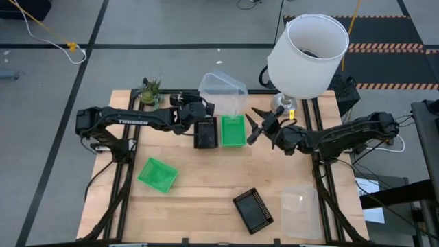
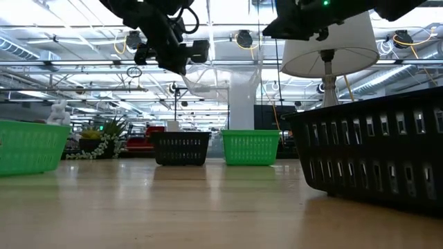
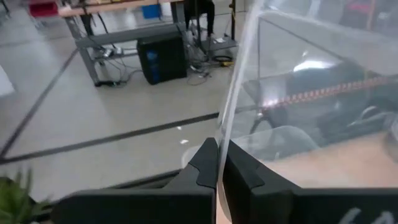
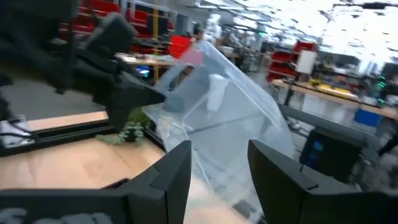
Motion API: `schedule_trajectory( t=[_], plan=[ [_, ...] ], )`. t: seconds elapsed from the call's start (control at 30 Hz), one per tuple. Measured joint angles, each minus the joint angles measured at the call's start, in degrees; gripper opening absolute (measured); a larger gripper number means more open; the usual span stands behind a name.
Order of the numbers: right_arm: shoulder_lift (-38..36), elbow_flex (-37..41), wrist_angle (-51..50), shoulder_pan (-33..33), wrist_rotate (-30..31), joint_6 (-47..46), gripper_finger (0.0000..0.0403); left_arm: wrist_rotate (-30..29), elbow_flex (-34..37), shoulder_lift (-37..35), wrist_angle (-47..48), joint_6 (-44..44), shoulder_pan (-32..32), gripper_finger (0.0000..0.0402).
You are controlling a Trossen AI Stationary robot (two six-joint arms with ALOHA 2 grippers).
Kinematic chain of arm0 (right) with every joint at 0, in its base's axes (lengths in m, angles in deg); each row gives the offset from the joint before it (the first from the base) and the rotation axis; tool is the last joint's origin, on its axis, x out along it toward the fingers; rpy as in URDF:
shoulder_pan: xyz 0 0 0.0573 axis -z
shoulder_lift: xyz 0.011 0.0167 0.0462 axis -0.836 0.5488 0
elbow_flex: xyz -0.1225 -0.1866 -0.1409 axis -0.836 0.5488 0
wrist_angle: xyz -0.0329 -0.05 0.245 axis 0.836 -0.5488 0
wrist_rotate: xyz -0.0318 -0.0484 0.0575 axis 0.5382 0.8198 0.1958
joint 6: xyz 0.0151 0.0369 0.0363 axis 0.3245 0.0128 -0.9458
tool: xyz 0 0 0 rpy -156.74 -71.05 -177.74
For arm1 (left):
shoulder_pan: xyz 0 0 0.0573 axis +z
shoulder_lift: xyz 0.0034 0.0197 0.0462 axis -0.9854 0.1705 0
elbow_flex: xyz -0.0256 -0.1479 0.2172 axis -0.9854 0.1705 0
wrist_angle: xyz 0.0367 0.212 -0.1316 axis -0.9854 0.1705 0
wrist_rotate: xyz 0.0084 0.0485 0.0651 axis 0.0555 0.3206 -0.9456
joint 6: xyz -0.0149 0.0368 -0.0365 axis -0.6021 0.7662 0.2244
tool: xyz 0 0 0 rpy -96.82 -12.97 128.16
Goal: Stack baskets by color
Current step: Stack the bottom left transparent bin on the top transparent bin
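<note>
High view: we find the left gripper (image 1: 204,104) clenched on a clear basket's (image 1: 223,92) rim, raised over the desk's (image 1: 206,192) far edge; the right gripper (image 1: 255,127) stands released beside it.

Left wrist view: the pinch is thin.

Right wrist view: we advise a centred grasp before any handover.

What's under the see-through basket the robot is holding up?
The clear basket hangs pinched in the left tool. Under it sit a black basket and a green basket. Inside it looks empty.
</note>
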Motion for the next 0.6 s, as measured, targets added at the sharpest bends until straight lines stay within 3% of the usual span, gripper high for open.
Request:
schedule_trajectory(
  t=[0.17,0.37,0.6],
  plan=[
    [1.64,-0.03,5.43,0.39,-2.64,7.49,0.0158,-0.92,0.0,0.0,0.55,1.86,-0.04,0.0007],
    [2.84,-2.3,2.5,0.75,-4.39,14.57,0.0196,-1.0,0.0,0.0,0.89,1.78,-0.84,0.0005],
    [5.99,-4.49,0.57,2.53,-0.74,27.13,0.0229,-1.23,0.0,0.0,0.7,1.67,-2.39,0.0004]
  ],
)
